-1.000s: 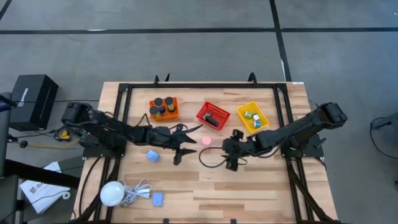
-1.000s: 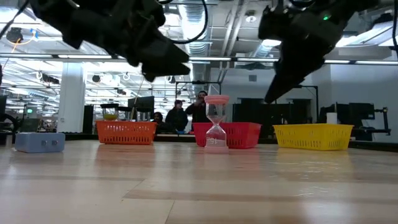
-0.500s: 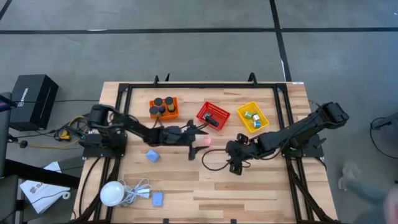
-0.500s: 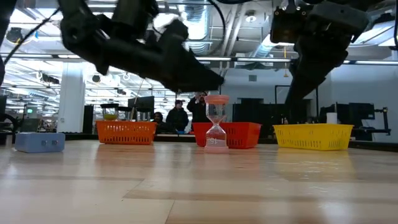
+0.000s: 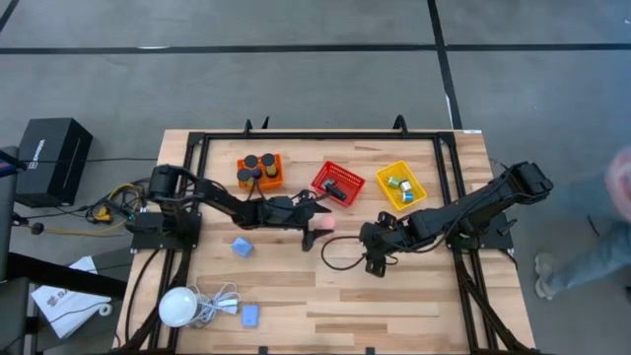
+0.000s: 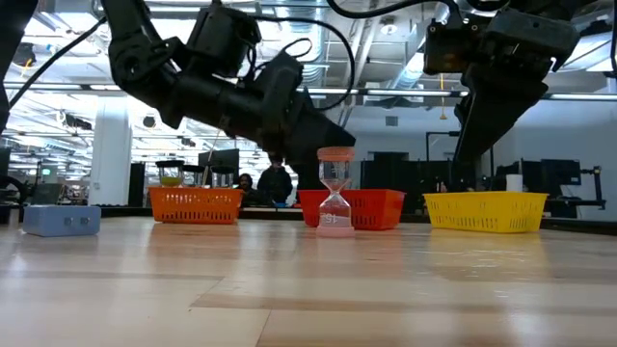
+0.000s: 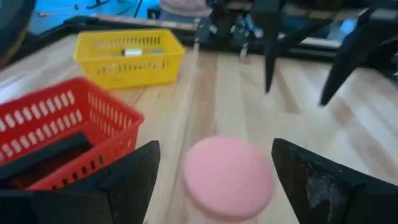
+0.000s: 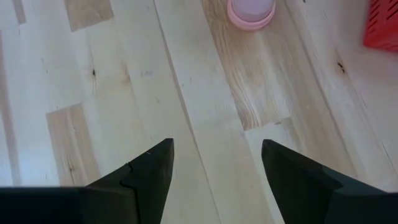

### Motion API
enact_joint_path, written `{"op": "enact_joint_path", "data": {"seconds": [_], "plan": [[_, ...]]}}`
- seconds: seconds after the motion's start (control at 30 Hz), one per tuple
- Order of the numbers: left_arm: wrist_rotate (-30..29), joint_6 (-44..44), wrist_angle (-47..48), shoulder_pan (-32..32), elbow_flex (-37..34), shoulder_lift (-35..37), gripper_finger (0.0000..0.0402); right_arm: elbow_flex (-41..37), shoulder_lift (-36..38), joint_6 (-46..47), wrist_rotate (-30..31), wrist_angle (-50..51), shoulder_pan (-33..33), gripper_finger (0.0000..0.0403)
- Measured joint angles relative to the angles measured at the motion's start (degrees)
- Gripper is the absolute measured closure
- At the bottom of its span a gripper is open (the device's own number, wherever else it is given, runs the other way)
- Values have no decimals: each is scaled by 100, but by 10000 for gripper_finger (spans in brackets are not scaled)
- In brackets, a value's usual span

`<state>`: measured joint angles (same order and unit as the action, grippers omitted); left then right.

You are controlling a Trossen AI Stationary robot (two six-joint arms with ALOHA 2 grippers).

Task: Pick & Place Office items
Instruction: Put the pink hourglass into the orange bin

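My left claw (image 7: 211, 180) has moved in from the table's left side and now sits over the pink timer (image 6: 335, 191), fingers spread wide, one each side of its cap, not touching yet. A sec ago they were much narrower, so this reads as lining up a grab, not a hold. Timer stands upright on the wood just in front of the red basket (image 5: 338, 182). My right claw (image 8: 211, 168) waits nearby, also spread, holding nothing.

Low view shows it's an hourglass w/ a thin waist; high view shows only a pink dot. Left wrist view shows the round cap (image 7: 228, 176) between my fingers. Right wrist view sees the timer (image 8: 251, 12) from the other side.
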<state>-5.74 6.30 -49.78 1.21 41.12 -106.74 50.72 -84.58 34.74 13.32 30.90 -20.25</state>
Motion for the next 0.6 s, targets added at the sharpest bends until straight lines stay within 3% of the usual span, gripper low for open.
{"op": "enact_joint_path", "data": {"seconds": [0.37,0.6], "plan": [[116,2,-15,-2,0,-170,98,0,0,-2,0,-3,2,168],[151,16,-20,-2,0,-170,145,0,0,-6,0,-3,2,168]]}}
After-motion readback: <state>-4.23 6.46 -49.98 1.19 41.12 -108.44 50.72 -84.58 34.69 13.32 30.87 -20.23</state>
